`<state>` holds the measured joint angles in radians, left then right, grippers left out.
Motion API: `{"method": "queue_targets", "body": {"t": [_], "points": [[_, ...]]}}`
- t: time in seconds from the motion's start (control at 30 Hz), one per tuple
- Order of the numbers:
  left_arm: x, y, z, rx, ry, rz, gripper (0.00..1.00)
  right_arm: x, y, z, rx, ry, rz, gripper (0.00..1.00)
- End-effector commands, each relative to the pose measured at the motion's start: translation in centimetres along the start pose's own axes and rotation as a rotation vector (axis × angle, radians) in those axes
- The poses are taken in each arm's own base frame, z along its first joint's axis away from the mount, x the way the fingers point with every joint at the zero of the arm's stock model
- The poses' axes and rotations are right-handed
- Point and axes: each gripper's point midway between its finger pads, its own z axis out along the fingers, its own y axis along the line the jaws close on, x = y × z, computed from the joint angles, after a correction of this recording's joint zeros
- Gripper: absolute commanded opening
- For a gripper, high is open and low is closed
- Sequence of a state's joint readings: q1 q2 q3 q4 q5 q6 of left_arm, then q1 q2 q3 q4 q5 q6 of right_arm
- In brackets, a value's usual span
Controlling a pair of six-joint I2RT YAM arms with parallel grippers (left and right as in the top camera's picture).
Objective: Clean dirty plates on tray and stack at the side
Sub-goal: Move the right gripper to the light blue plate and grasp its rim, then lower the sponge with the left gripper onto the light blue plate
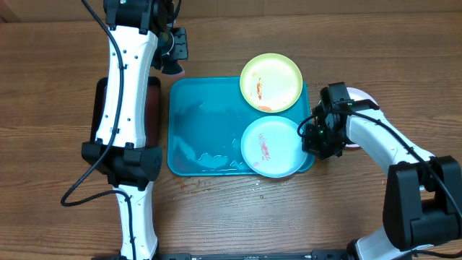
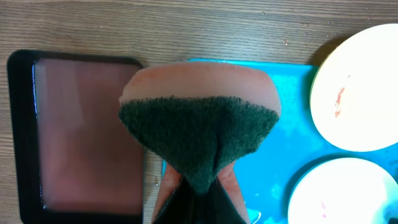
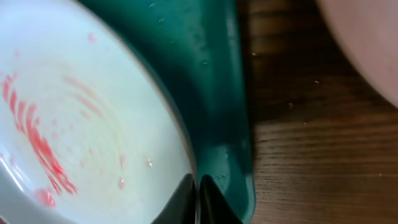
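The turquoise tray [image 1: 202, 130] lies mid-table. A yellow-green plate [image 1: 271, 81] with red smears rests on its back right corner. A pale mint plate [image 1: 271, 148] with a red smear lies in its front right part. A white plate [image 1: 361, 96] sits on the table right of the tray, partly hidden by my right arm. My right gripper [image 1: 312, 137] is shut on the mint plate's right rim [image 3: 180, 155], next to the tray wall [image 3: 224, 93]. My left gripper [image 1: 172, 54] is shut on a green-and-orange sponge [image 2: 199, 124], held above the tray's back left corner [image 2: 280, 124].
A black-rimmed dark red tray [image 2: 81, 130] lies left of the turquoise tray, mostly under my left arm in the overhead view [image 1: 154, 108]. Water drops sit on the turquoise tray floor. Bare wood table surrounds everything.
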<state>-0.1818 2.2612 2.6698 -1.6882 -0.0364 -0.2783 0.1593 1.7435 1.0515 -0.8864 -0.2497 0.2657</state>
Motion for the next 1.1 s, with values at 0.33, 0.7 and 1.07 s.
{"method": "queue_targets", "body": {"t": [0.33,0.7,1.07], "points": [[0.2,-0.3,0.4,0.008,0.016,0.019,0.04,0.5,10.2,-0.1,-0.118,-0.076,-0.016,0.04],[0.2,-0.3,0.5,0.008,0.016,0.019,0.04,-2.5,15.4,1.5,-0.15,-0.305,0.08,0.04],[0.2,-0.3,0.5,0.007,0.018,0.018,0.04,-3.0,15.5,1.5,-0.144,-0.333,0.044,0.1]]}}
